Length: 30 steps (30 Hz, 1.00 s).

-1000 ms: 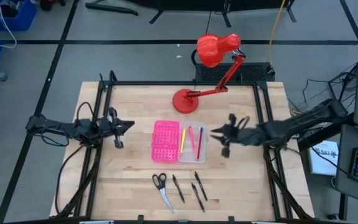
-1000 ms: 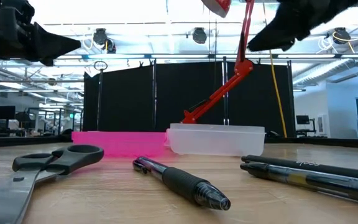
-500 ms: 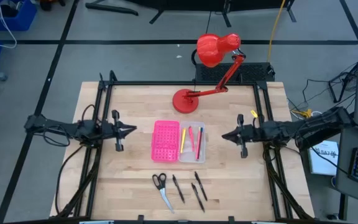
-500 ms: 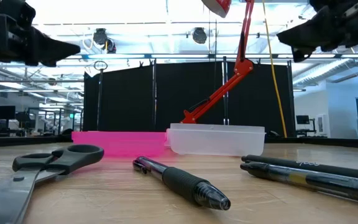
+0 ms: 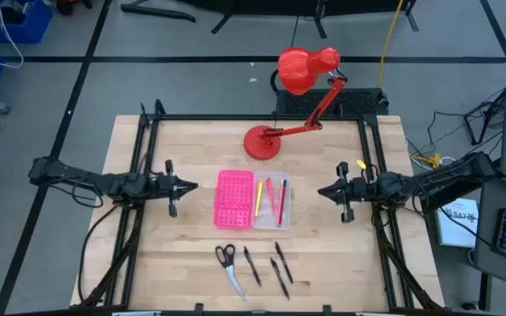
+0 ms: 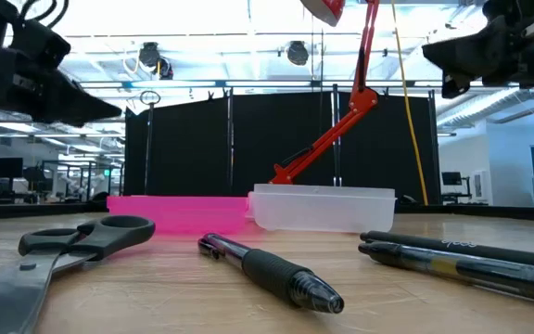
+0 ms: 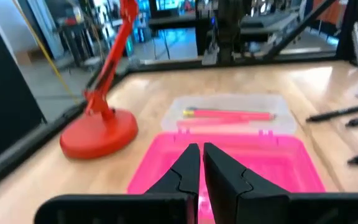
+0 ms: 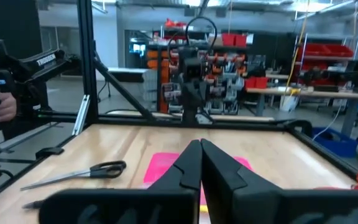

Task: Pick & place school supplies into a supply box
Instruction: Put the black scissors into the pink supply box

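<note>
The supply box lies open mid-table: pink dotted lid half (image 5: 234,199) joined to a clear tray (image 5: 271,202) holding yellow, pink and red-brown pencils (image 5: 271,197). Near the table's near edge lie black-handled scissors (image 5: 228,265) and three dark pens (image 5: 269,266). My left gripper (image 5: 191,185) hovers left of the lid, shut and empty. My right gripper (image 5: 320,192) hovers right of the tray, shut and empty. In the low view the scissors (image 6: 58,250) and pens (image 6: 272,271) lie flat in the foreground.
A red desk lamp stands behind the box, its base (image 5: 261,141) on the table and its head (image 5: 304,68) beyond the far edge. A black frame rail (image 5: 253,118) borders the table. Bare wood lies on both sides of the box.
My right gripper drew back from beside the tray toward the table's right edge and levelled out. My left gripper moved right, closer to the pink lid. The box, scissors and pens have stayed where they were.
</note>
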{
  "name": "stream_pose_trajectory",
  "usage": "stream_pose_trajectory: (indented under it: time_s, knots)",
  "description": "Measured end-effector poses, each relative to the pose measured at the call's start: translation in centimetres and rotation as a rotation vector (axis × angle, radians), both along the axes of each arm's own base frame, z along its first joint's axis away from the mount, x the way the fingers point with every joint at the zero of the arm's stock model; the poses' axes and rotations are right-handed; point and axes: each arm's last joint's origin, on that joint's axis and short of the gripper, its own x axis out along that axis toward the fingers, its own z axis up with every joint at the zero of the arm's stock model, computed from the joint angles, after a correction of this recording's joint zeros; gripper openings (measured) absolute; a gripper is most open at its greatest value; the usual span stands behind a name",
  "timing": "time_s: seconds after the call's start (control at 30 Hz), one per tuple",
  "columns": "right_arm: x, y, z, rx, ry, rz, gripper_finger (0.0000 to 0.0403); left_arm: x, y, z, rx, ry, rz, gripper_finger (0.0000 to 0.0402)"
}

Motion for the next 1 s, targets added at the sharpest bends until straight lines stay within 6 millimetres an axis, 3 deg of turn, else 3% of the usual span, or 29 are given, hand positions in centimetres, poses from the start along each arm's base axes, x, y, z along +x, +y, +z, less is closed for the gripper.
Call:
stream_pose_trajectory:
  time_s: [0.33,0.6,0.8,1.0]
  knots:
    - [-0.4,-0.1,0.4,-0.004,-0.043,0.002,0.0,0.3,0.1,-0.6,-0.007,0.059,0.058,0.0031]
    - [-0.7,0.2,0.5,-0.052,-0.057,0.098,0.0,0.3,0.1,-0.5,0.008,0.05,0.072,0.0031]
    - [-0.7,0.1,0.7,-0.05,-0.075,0.092,0.0,0.4,0.3,0.7,-0.048,-0.04,0.134,0.003]
    - [-0.7,-0.2,0.8,-0.043,-0.082,-0.022,0.0,1.4,-0.2,3.2,-0.092,0.186,0.145,0.003]
